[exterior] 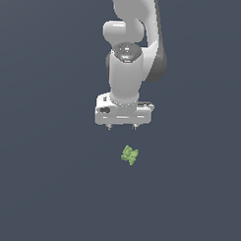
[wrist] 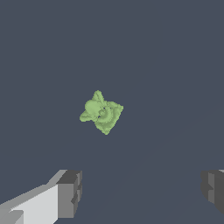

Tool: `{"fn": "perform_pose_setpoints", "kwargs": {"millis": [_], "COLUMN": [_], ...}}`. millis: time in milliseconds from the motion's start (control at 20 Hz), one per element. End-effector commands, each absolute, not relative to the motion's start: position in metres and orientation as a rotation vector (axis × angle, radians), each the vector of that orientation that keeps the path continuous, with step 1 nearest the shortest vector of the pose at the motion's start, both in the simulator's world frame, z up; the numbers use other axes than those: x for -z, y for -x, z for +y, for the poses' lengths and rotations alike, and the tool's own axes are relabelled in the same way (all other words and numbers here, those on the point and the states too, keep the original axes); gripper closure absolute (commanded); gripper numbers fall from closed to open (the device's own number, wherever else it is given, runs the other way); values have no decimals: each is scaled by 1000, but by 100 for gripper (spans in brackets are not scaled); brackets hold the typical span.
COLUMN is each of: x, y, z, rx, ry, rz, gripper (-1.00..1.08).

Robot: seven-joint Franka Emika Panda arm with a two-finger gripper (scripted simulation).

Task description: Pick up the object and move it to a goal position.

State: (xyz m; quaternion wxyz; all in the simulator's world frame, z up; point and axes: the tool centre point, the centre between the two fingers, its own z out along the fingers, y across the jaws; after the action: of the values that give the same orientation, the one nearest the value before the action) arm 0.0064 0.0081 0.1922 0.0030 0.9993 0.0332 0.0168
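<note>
The object [exterior: 130, 155] is a tiny light-green lumpy thing with jagged edges, lying on the dark grey surface. In the wrist view the object [wrist: 101, 112] sits alone near the middle of the picture. My white gripper [exterior: 122, 127] hangs above and slightly behind it in the exterior view, apart from it. The two dark fingertips [wrist: 70, 192] stand wide apart, so the gripper [wrist: 142, 190] is open with nothing between them.
The white arm [exterior: 127, 49] rises straight up behind the gripper. Plain dark grey ground [exterior: 51, 189] spreads all around the object.
</note>
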Motion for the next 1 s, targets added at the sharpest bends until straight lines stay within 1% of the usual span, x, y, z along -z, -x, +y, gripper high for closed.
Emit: {"fn": "perform_pose_setpoints", "kwargs": {"millis": [0,500,950], "x": [-192,-189,-183], "y": [-6,-3,-8], "z": [8,-2,1], "rx": [-53,-22,-23], "ry": [-3133,-3099,-3106], "rz": [104,105,49], "gripper": [-92,-92,-92]}}
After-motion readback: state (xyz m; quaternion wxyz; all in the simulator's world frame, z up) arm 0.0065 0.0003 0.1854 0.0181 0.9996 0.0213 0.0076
